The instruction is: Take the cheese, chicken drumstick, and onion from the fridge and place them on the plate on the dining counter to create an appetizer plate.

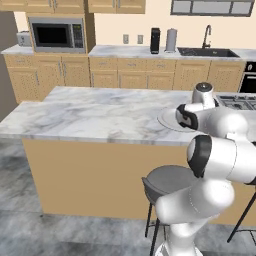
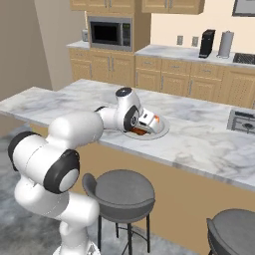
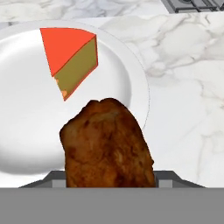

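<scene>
Chicken drumstick [image 3: 107, 144] hides fingers; its lower end cut off. Plate [image 3: 26, 144] left rim cut off.

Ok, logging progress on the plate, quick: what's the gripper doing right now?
Gripper: closed on the chicken drumstick, held over the plate next to the cheese.

The arm [image 2: 69, 129] was glossy white, built of rounded bulbous segments, with black bands at its joints.

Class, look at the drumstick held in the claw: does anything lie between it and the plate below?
Nothing visible does. The chicken drumstick hangs over bare plate; the cheese lies apart, farther across the plate.
</scene>
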You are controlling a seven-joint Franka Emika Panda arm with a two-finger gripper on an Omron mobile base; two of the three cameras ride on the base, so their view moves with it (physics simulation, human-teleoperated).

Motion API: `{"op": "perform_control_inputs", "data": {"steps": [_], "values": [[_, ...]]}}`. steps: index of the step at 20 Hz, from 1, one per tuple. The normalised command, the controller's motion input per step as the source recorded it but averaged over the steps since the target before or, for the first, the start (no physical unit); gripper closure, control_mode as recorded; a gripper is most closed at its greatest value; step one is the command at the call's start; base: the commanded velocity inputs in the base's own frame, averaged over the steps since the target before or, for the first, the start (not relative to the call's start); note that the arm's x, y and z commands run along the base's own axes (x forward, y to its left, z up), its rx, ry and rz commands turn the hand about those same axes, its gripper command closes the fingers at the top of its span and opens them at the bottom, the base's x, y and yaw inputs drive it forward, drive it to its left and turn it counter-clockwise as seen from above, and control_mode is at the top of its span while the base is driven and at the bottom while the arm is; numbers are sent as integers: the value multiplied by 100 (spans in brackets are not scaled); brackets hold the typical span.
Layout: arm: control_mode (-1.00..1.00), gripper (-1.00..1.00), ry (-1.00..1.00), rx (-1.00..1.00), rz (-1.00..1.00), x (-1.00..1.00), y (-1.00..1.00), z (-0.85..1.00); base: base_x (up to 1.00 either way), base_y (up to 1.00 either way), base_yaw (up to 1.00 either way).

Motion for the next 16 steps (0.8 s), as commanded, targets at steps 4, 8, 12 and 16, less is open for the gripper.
{"op": "perform_control_inputs", "data": {"steps": [4,8,12,16], "values": [[-100,100,0,0,0,42,-9,-16,0,0,0],[-100,100,0,0,0,37,-10,-16,0,0,0],[-100,100,0,0,0,-1,-1,-4,0,0,0],[-100,-100,0,0,0,-6,0,0,0,0,0]]}}
